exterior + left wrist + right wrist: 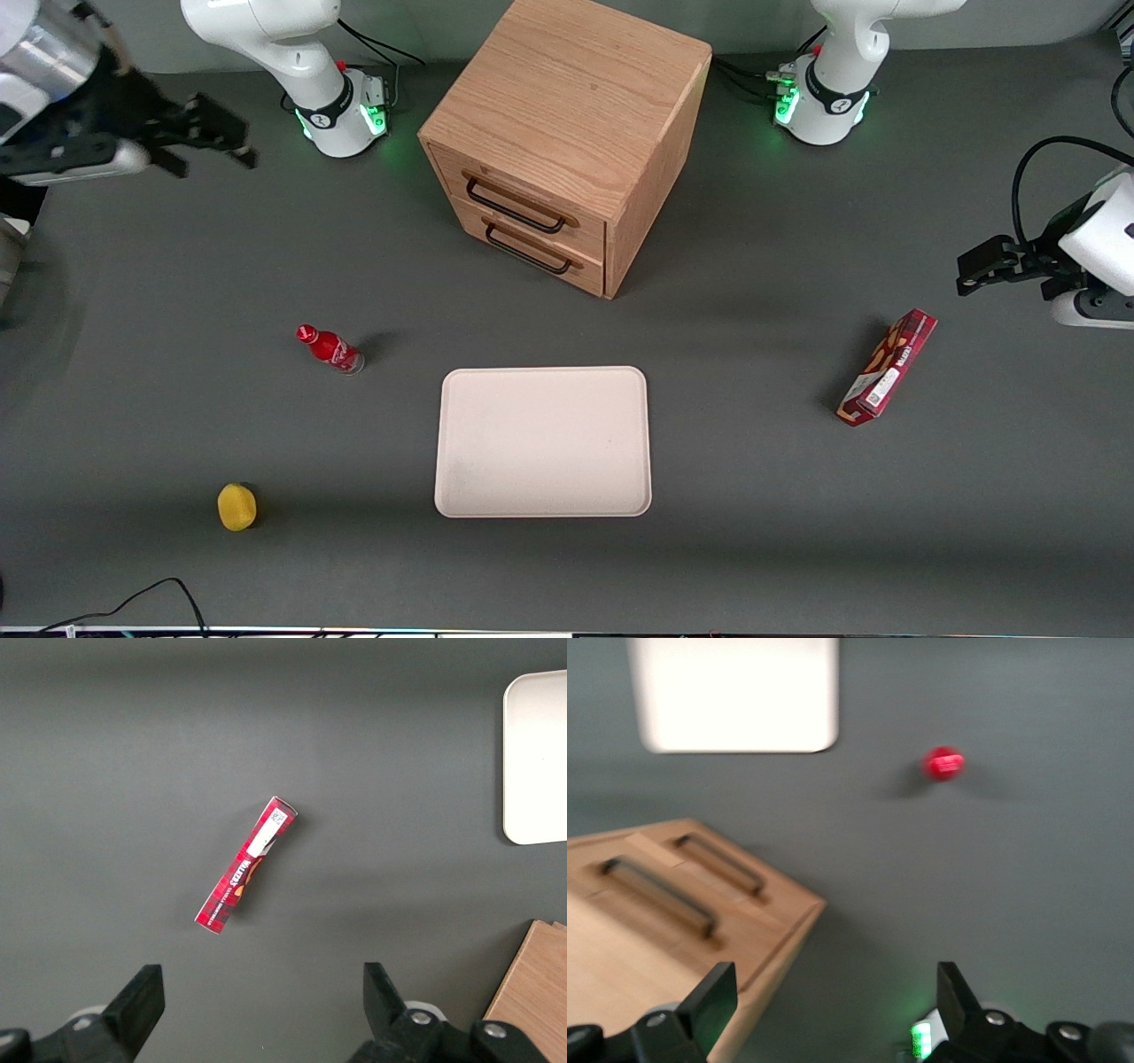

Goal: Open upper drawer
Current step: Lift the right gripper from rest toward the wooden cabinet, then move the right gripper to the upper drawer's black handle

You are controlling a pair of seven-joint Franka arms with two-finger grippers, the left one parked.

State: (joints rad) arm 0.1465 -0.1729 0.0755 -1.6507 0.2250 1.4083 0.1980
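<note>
The tray (542, 441) lies near the front camera on the counter (753, 532). Farther off, the cabinet (567, 115) stands with its upper drawer (518, 202) fully shut. The hand (208, 133) hangs high, spread and holding nothing, well apart from the handle (516, 208). All the work is left.

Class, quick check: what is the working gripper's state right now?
Gripper: open, holding nothing, up in the air toward the working arm's end, well away from the upper drawer.
</note>
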